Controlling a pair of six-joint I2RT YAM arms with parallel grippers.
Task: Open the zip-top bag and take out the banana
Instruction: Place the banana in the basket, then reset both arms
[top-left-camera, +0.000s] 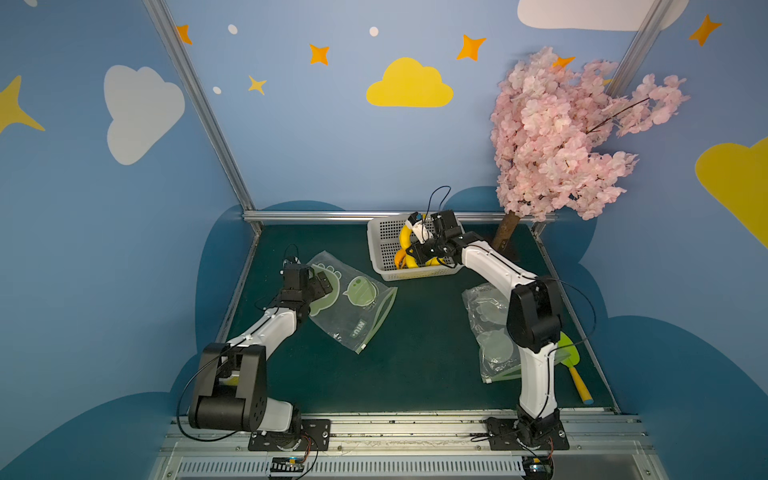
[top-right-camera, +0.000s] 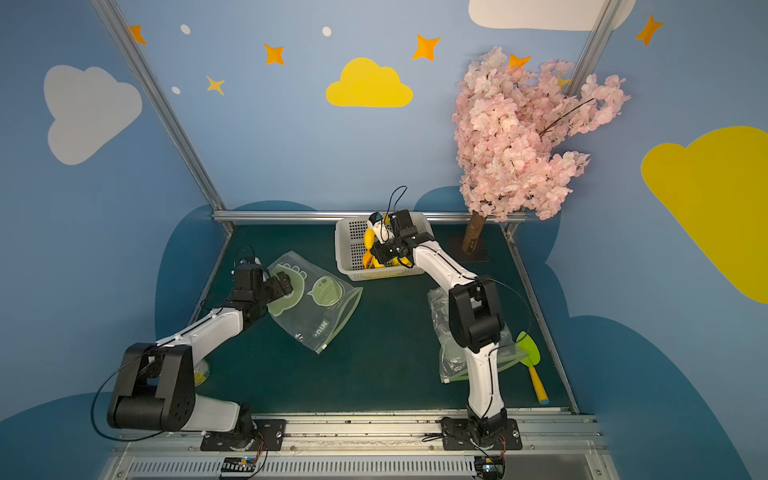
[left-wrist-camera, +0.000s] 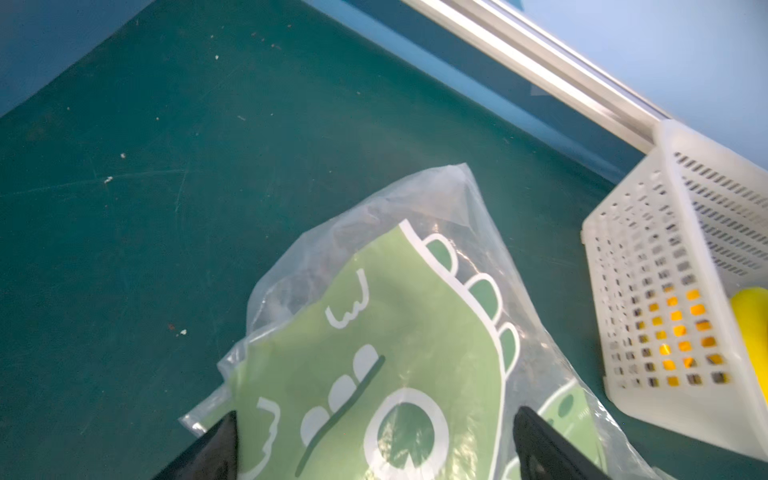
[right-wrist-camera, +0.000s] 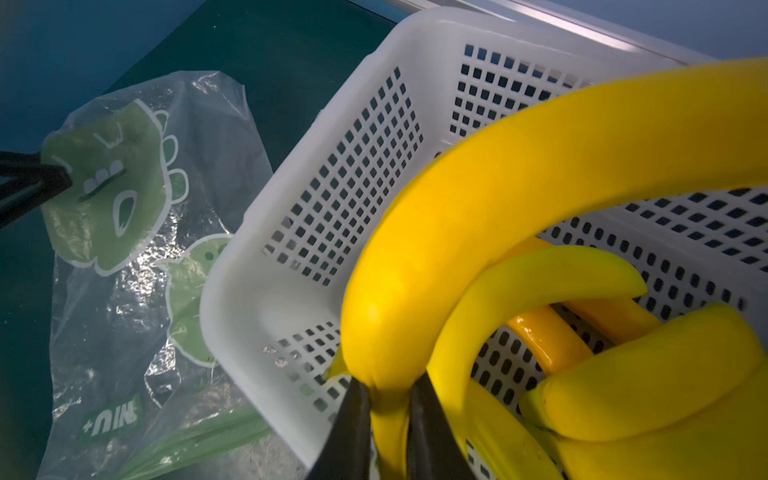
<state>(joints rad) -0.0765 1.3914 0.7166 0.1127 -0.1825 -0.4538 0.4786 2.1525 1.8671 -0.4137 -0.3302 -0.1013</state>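
right fingers clamp the banana by its thin end over the basket; left fingers stand apart over the flat bag on the tabletop. risk: thin-end grip lets it pivot n slip out early.

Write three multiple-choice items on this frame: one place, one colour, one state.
1. Where is the banana in the right gripper? A) on a plate B) at the white basket C) in a drawer
2. Colour of the dinosaur print on the zip-top bag? A) green B) red C) purple
3. Jaws of the left gripper? A) shut on a banana B) open, clamping nothing C) shut on the basket

Key: 1 B, its stem is pinched above the basket's mesh; 2 A, plain in the left wrist view; 3 B, the jaws stand apart over the bag.
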